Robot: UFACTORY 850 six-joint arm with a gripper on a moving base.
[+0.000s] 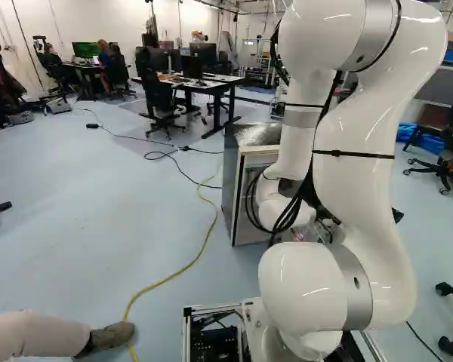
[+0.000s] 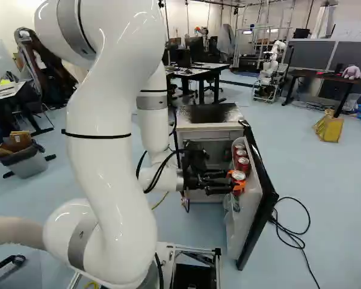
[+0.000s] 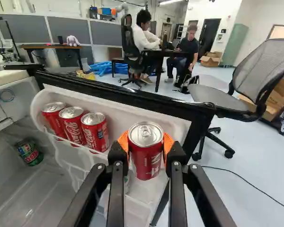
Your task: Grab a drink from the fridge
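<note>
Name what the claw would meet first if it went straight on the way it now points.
Most likely the fridge door's white inner wall, just beyond the red can that the claw grips; the can would touch first. How much gap remains is hard to judge.

bright, white light fills the room around the fridge (image 2: pixel 210 114), and a ceiling light (image 3: pixel 173 2) glows high beyond it. glare streaks the fridge's top, and small, hard highlights sit on my arm (image 2: pixel 111 150) just this side of it. the front can (image 3: pixel 146 134) at the fridge's open door shines on its lid. inside the fridge i see softer, greyer shade. past the door, the chair (image 3: pixel 270 66) looks stretched towards my wrist view's edge.
</note>
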